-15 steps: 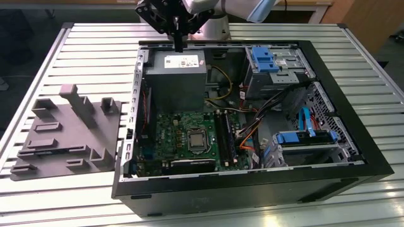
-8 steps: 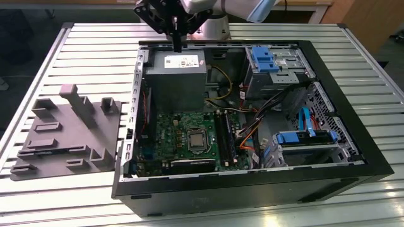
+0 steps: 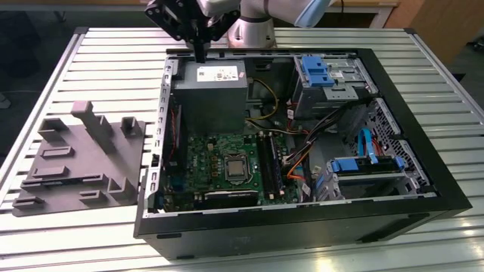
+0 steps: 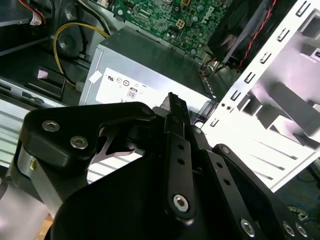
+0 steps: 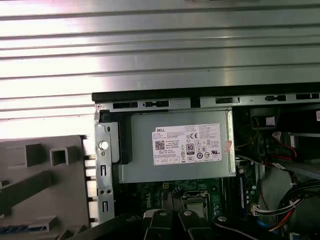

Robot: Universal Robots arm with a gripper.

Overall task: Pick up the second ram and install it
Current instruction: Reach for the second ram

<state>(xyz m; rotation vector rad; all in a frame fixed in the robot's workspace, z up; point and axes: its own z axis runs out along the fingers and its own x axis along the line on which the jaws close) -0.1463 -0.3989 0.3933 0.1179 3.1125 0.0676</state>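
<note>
Pincer (image 3: 200, 55) hung clenched and empty above the power supply (image 3: 209, 85), well apart from the second ram (image 3: 64, 181) lying on the grey tray (image 3: 76, 162) at the exterior view's left; 1 risk: a closed-jaw descent could knock it askew.

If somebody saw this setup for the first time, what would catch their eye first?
The open computer case on the slatted table, green motherboard bared inside. The black claw hangs above the grey power supply at the case's far end; a grey tray lies at the exterior view's left.
</note>
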